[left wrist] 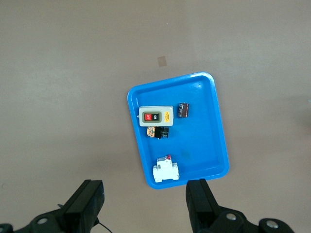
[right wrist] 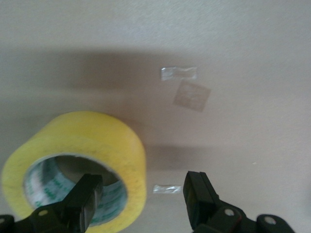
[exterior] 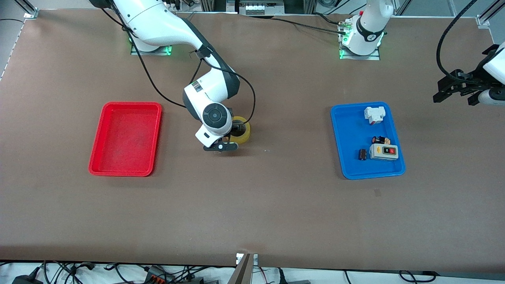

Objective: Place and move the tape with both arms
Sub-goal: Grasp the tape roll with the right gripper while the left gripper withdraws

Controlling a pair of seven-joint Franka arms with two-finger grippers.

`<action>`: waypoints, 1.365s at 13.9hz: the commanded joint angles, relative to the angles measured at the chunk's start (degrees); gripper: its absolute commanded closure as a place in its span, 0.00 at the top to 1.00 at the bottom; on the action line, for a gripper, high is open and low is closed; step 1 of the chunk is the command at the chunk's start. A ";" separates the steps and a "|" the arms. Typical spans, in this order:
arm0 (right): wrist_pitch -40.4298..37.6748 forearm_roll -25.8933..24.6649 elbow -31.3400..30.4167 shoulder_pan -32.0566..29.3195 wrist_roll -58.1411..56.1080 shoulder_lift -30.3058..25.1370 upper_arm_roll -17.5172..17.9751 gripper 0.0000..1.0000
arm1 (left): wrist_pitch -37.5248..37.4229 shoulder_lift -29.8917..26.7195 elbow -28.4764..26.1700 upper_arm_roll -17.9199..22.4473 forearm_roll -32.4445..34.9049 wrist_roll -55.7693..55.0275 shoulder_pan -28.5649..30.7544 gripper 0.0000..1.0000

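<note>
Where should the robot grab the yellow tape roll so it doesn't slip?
Probably by its wall. The tape lies flat on the table with its wide hole facing up, so coming straight down suits it: one finger in the hole, one outside the rim. The open right gripper is already placed this way. The left gripper waits, open, above the blue tray.

Red tray [exterior: 125, 138] seen empty; blue tray [exterior: 347, 134] is loaded with white breaker [exterior: 374, 114], switch box [exterior: 384, 152], small capacitor [exterior: 362, 154].
</note>
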 commanded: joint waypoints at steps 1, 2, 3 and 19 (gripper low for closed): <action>0.89 1.96 -0.46 0.65 -0.25 -0.39 -0.32 1.00 | -0.07 -1.96 -1.65 1.05 -1.11 0.89 -1.18 1.00; 0.98 1.96 -0.46 0.65 -0.25 -0.39 -0.32 1.00 | -0.16 -2.13 -1.65 1.05 -2.43 0.90 -0.83 1.00; 1.16 1.96 -0.46 0.65 -0.25 -0.39 -0.32 0.94 | -0.33 -2.31 -1.65 1.05 -3.48 0.90 -0.57 1.00; -7.86 1.44 0.42 -13.63 -7.33 -12.60 -1.20 0.06 | -4.97 -2.57 -0.77 0.79 -2.44 2.30 0.32 1.00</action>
